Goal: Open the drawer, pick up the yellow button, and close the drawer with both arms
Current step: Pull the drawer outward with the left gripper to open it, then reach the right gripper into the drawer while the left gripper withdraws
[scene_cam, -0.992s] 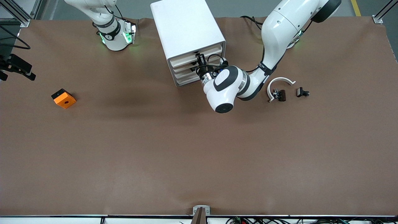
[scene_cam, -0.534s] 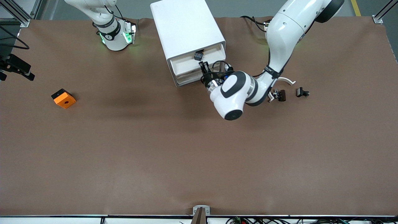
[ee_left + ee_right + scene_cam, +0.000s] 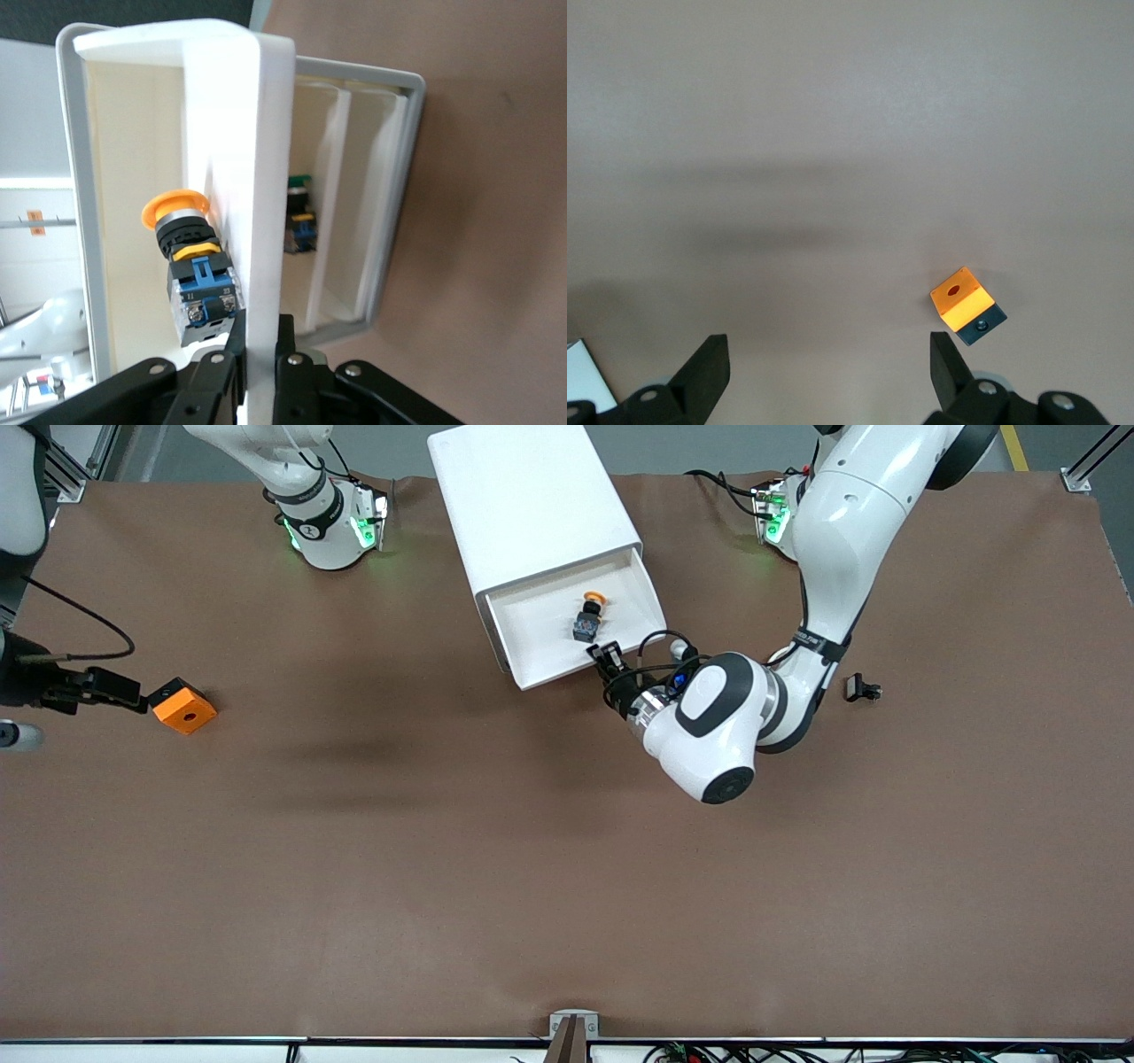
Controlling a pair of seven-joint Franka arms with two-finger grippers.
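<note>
Now pulled out, the drawer (image 3: 580,629) is showing the button (image 3: 586,617); left gripper (image 3: 257,354) is pinching its front, right gripper (image 3: 824,363) is hanging spread wide.

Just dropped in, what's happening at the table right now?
The left gripper is shut on the front wall of the top drawer of the white cabinet, and the drawer stands pulled out. The button lies inside it, untouched. The right gripper is open and hangs over the table at the right arm's end, close to the orange block. A small black clip lies toward the left arm's end.
</note>
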